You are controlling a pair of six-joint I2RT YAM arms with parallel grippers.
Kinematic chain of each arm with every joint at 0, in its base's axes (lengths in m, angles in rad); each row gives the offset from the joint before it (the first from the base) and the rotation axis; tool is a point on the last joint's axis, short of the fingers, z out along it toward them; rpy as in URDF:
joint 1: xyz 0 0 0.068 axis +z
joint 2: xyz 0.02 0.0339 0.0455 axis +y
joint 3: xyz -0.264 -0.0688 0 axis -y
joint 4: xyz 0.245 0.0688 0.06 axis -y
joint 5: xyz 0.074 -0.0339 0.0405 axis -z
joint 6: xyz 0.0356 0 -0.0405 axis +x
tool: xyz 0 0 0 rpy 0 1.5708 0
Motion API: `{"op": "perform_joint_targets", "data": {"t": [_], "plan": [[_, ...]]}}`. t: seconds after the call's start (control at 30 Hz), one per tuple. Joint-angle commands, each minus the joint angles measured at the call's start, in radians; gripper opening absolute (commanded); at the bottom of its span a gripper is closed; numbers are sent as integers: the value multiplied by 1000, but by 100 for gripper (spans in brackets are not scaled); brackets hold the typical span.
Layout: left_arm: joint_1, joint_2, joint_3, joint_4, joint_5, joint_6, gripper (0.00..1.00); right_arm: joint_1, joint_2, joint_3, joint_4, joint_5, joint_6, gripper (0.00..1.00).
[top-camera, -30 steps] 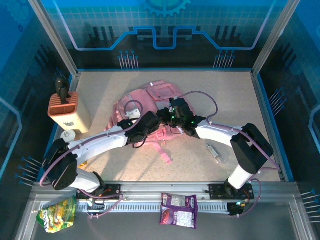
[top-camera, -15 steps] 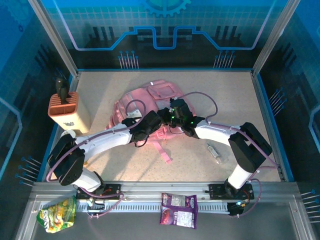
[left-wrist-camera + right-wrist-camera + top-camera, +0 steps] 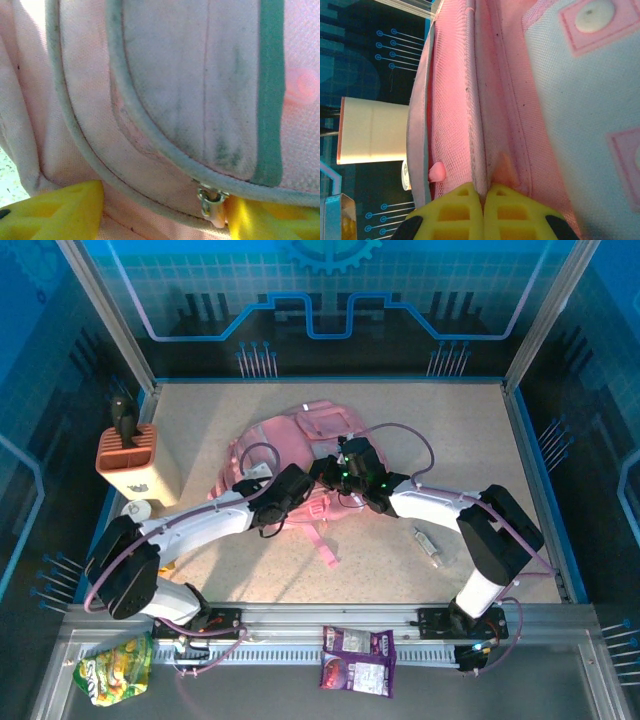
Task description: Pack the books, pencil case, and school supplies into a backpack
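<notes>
The pink backpack (image 3: 285, 445) lies flat mid-table. My left gripper (image 3: 303, 485) is at its near edge. Up close, its yellow fingers (image 3: 55, 210) stand apart with the backpack's piped seam (image 3: 150, 145) between them. A metal zipper pull (image 3: 210, 200) sits against the right finger. My right gripper (image 3: 332, 476) is shut, and its fingertips (image 3: 465, 200) pinch a fold of the backpack's pink fabric (image 3: 485, 150). The school supplies, a slim clear tube (image 3: 428, 545), lie on the table to the right. The books and the pencil case are out of view.
An orange-and-cream holder (image 3: 137, 460) stands at the left edge, with a small white round thing (image 3: 135, 512) in front of it. On the near rail lie a green snack bag (image 3: 115, 668) and a purple snack packet (image 3: 358, 660). Loose pink straps (image 3: 325, 540) trail toward me.
My left gripper's fingers have drawn closer together at the backpack's near edge, and its arm has shifted slightly. The right gripper has kept its pinch and its place.
</notes>
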Motion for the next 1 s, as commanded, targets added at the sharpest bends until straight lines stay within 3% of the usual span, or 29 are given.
{"op": "perform_joint_targets", "data": {"t": [0.0,0.43,0.47,0.53,0.57,0.67,0.97], "plan": [[32,-25,10,-38,-81,37,58,-1,-16,35,47,-24,-13,0],[49,26,73,22,-44,166,38,1,-14,32,45,-22,-16,0],[49,25,77,1,-50,160,39,0,-13,32,46,-20,-18,0],[48,22,89,-55,-63,131,56,-1,-15,32,41,-15,-22,0],[49,17,89,-70,-62,129,58,-2,-15,32,40,-13,-27,0],[45,-12,66,-91,-79,119,58,-6,-7,39,38,-18,-29,0],[47,41,133,-96,-59,394,53,-9,14,39,56,-32,-16,0]]}}
